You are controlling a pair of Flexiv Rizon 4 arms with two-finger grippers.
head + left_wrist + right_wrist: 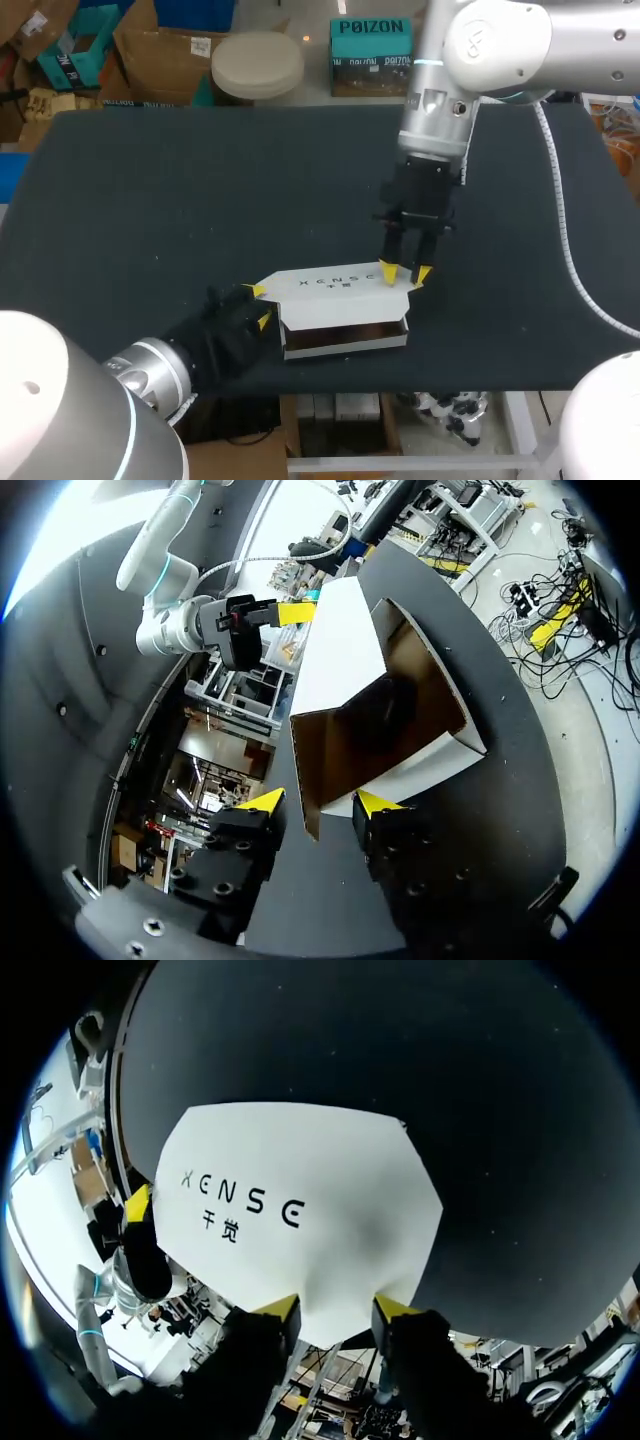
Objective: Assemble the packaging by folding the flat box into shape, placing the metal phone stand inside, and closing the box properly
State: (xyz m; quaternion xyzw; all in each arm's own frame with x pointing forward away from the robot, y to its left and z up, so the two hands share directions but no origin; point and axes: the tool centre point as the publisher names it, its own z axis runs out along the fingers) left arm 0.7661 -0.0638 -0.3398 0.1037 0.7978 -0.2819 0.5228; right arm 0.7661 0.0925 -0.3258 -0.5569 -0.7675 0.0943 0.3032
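1 box [335, 305] | 2 at its ends: left pincer [261, 305], right pincer [405, 272]

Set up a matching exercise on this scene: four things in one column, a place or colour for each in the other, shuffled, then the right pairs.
1. left gripper
2. right gripper
3. box
4. table

A. white outside, brown inside
B. dark, under everything
C. tips on the right end of the lid
D. at the box's left end, a brown flap between its open fingers

Pairs: 1-D, 2-C, 3-A, 4-B.
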